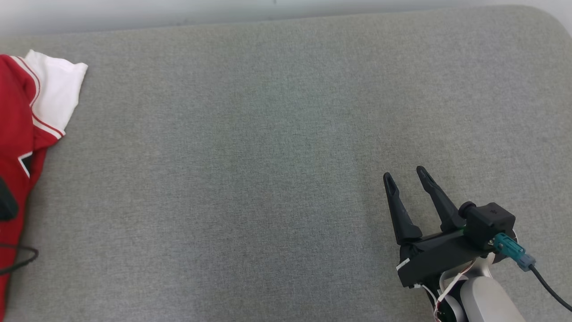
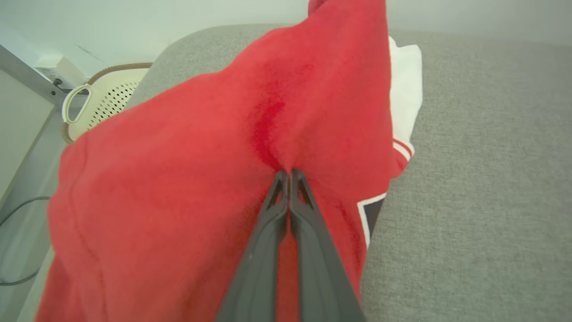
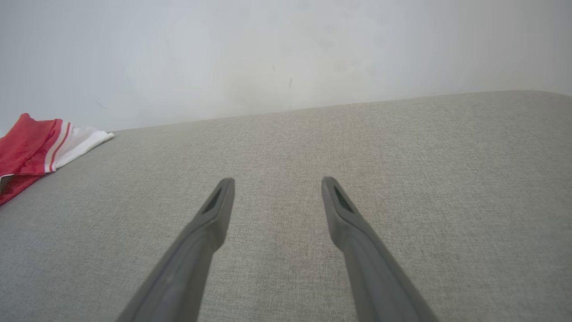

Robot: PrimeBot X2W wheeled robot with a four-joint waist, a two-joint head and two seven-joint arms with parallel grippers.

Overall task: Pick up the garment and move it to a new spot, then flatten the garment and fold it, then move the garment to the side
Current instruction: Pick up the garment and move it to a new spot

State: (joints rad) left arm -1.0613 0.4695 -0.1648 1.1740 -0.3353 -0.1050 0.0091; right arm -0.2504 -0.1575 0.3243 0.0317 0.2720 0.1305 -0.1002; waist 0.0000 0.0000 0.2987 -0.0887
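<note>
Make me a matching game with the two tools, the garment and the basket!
Things:
1. left tool
2. right tool
3. garment
4. basket

Descriptions:
A. cream, with little holes
B. open, holding nothing
C. red and white
D. shut and gripping

Pairs: 1-D, 2-B, 3-C, 4-A

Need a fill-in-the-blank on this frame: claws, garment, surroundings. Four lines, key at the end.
1. The left claw is ____ on the garment.
2. The right claw is ____ and holds nothing.
3. The red garment's sleeve is ____.
4. Past the edge of the grey cushion stands a cream perforated ____.
Missing words: shut; open; white; basket.
</note>
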